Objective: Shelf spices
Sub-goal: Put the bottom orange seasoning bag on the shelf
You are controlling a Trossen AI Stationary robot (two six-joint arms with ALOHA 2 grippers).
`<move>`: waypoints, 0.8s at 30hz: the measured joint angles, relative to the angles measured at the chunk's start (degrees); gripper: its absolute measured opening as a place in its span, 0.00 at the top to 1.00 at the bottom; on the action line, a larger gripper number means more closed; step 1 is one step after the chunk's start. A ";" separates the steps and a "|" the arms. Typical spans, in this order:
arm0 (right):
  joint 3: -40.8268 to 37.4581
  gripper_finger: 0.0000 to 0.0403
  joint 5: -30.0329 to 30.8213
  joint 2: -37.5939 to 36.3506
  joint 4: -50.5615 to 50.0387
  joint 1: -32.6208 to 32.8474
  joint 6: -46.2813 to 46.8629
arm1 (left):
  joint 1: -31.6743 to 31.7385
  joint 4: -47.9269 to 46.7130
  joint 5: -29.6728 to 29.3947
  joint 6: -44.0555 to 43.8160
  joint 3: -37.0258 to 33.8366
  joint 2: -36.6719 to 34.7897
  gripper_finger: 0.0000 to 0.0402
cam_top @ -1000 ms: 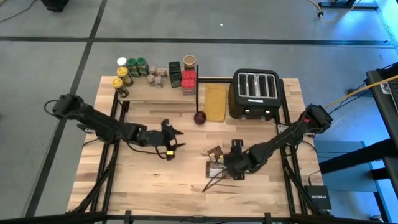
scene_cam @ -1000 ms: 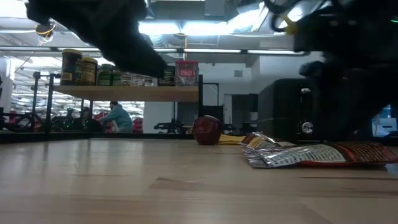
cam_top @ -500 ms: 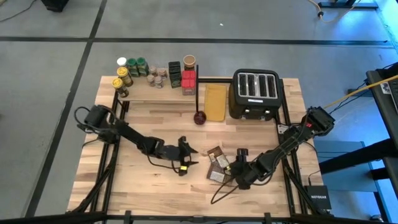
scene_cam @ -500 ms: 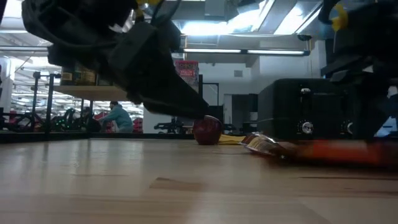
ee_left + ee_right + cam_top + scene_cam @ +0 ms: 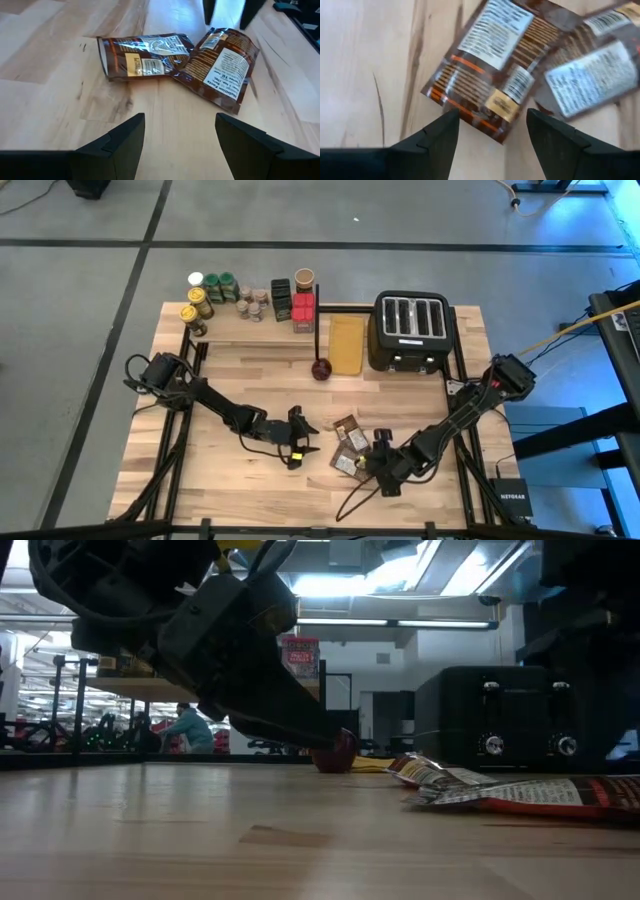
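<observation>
Lying overlapped, two flat crinkled foil packets (image 5: 180, 57) on wood-grain tabletop (image 5: 60, 65).

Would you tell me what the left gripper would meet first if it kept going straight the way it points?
Probably the nearer brown packet: the open left gripper points across bare table at it, with nothing between them.
</observation>
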 joint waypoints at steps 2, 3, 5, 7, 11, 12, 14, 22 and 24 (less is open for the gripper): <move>-0.52 0.41 1.12 1.50 2.61 0.66 -1.38 | 0.00 0.02 -0.02 -0.02 0.00 0.00 0.41; -0.84 0.41 1.33 2.42 3.89 0.93 -1.69 | 0.02 -0.02 -0.03 -0.02 0.00 0.00 0.41; -0.98 0.41 2.21 4.70 6.14 0.98 -3.00 | 0.02 -0.02 -0.04 -0.02 0.00 0.00 0.41; -0.93 0.41 4.33 6.39 8.40 0.85 -4.41 | 0.02 -0.07 -0.04 -0.02 0.00 0.00 0.41; -0.93 0.41 11.32 8.83 14.97 0.13 -11.31 | 0.02 -1.24 -0.06 -0.04 0.02 0.00 0.41; -0.93 0.41 12.81 9.30 16.06 -0.33 -13.06 | 0.02 -1.99 -0.04 -0.07 0.02 0.02 0.41; -0.93 0.41 15.19 10.24 18.01 -1.15 -15.80 | 0.02 -3.17 -0.04 -1.11 0.02 0.02 0.41; -0.91 0.41 17.76 13.15 23.37 -3.32 -19.62 | 0.02 -12.03 -0.26 -4.99 0.20 -0.09 0.41; -0.91 0.41 18.02 13.21 23.65 -3.36 -19.69 | -0.33 -12.94 -0.30 -5.18 0.20 -0.22 0.41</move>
